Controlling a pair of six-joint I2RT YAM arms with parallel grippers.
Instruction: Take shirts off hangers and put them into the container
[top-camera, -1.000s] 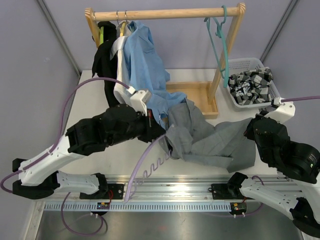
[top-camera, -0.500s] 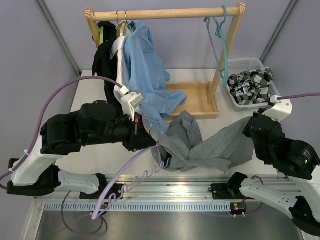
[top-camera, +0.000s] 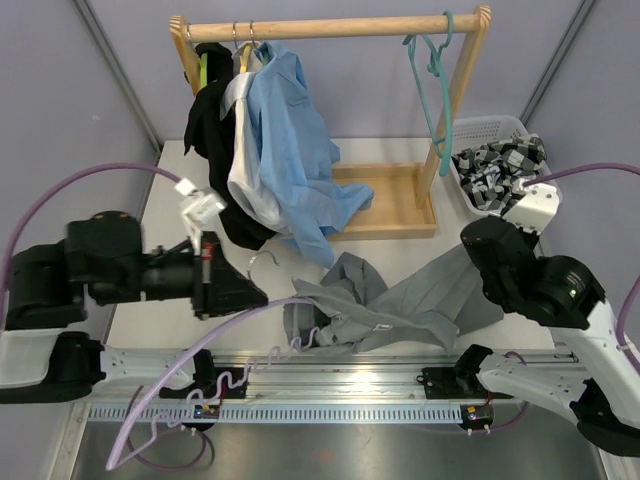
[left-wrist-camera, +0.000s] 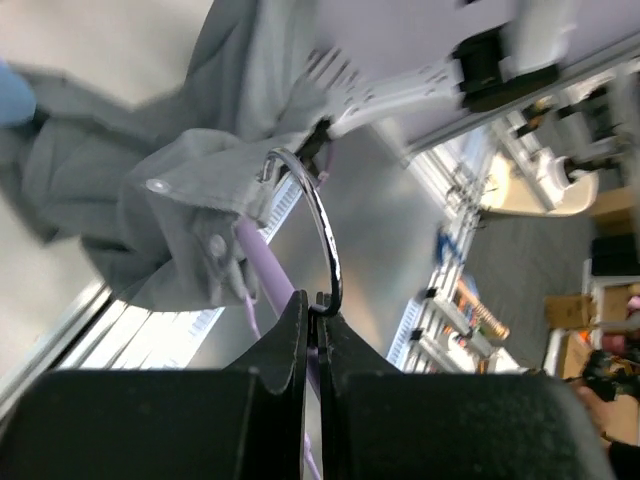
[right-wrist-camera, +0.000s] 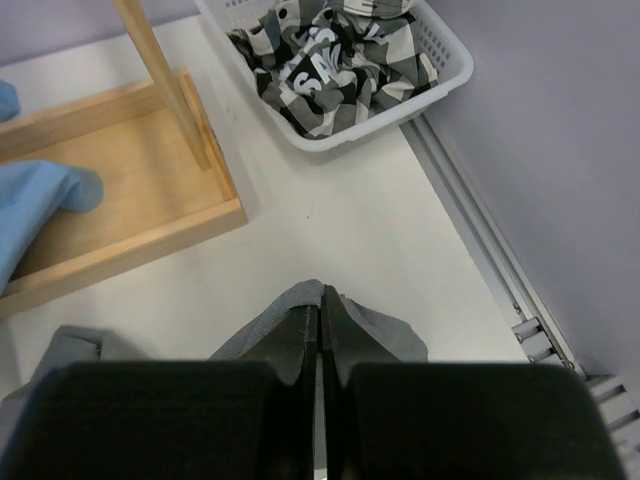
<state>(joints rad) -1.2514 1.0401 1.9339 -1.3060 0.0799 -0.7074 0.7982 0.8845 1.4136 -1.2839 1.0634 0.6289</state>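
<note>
**Limp grey shirt stretched between two closed end effectors**

The left end effector (left-wrist-camera: 313, 310) is pinched shut on the hanger's wire hook (left-wrist-camera: 321, 205). The right end effector (right-wrist-camera: 320, 300) is clamped on a fold of the grey shirt (top-camera: 395, 300). The shirt looks light, soft and floppy, so it will likely sag and drag. Bunched cloth should give a surer hold than a flat panel. It hangs over the counter (top-camera: 170, 200), long axis roughly 8 to 2 o'clock, hook end toward 8. The basket (right-wrist-camera: 390, 108) sits beyond at 2.
</note>
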